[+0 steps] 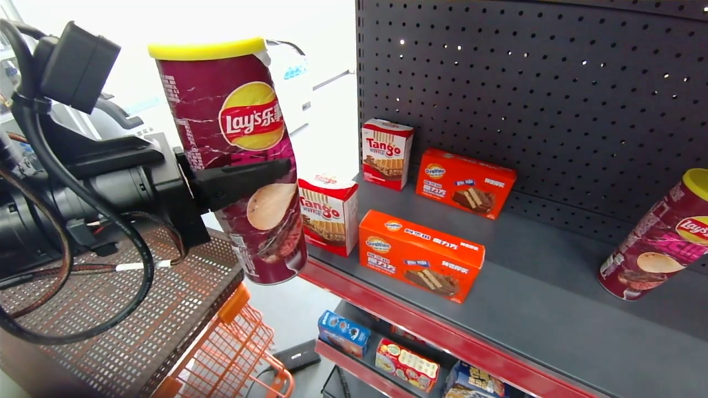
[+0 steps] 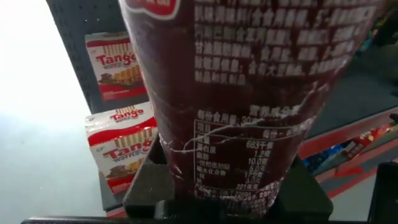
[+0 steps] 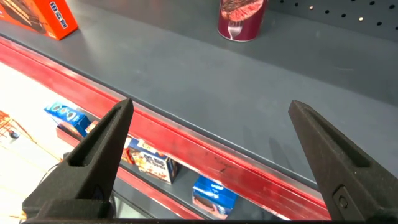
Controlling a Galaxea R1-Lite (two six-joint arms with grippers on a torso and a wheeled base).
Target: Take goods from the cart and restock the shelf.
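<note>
Fingers of the left gripper point(image 1: 251, 182) pinch the chip can point(image 1: 232, 138), not yet shelved; right gripper point(image 3: 211, 143) fingers spread, empty; second can point(image 1: 658, 243) already on the shelf point(image 1: 531, 309).

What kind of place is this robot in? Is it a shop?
Probably a shop or a pretend one: a metal shelf holds wafer boxes and a chip can, and an orange wire cart stands beside it.

A dark perforated back panel point(image 1: 525, 83) stood behind, light glinting through a few holes. Pale grey floor point(image 1: 279, 312) lay below, under bright white light.
</note>
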